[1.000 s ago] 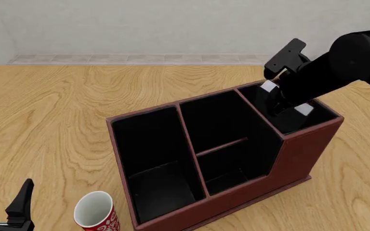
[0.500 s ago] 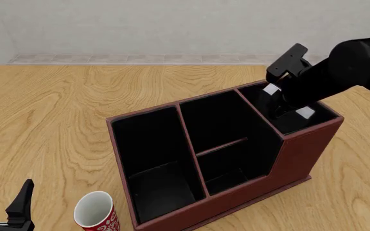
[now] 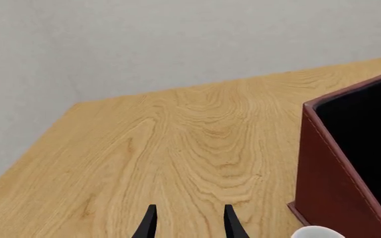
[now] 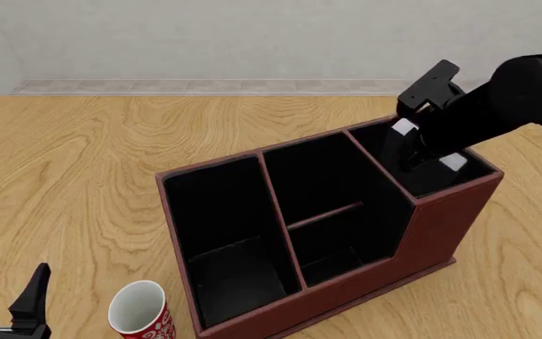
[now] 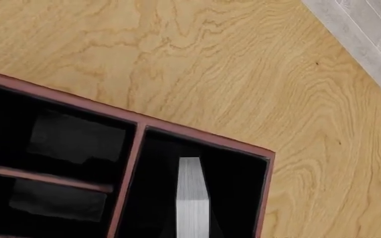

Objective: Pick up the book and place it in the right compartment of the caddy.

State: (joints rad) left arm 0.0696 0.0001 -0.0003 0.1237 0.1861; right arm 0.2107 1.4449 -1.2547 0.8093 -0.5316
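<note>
The reddish-brown caddy [image 4: 431, 226] stands mid-table. My right gripper [image 4: 428, 146] hangs over its right compartment [image 4: 422, 182], the tall-walled section, and is shut on the book [image 4: 404, 128]. The book's white page edges show on either side of the black fingers. In the right wrist view the book [image 5: 191, 198] stands on edge inside the right compartment [image 5: 237, 198], centred under the camera; the fingers do not stand out against the black lining. My left gripper [image 4: 8, 296] rests low at the near left, open and holding nothing, as its fingertips [image 3: 149, 225] show.
A red-and-white patterned cup [image 4: 144, 311] stands by the caddy's near left corner, close to the left gripper, and its rim [image 3: 316, 232] shows in the left wrist view. The caddy wall [image 3: 329, 183] rises beside it. A grey wall runs behind the table.
The right gripper has shifted a little to the right over the right compartment, and the book's white edges moved with it. The left arm has not moved.
</note>
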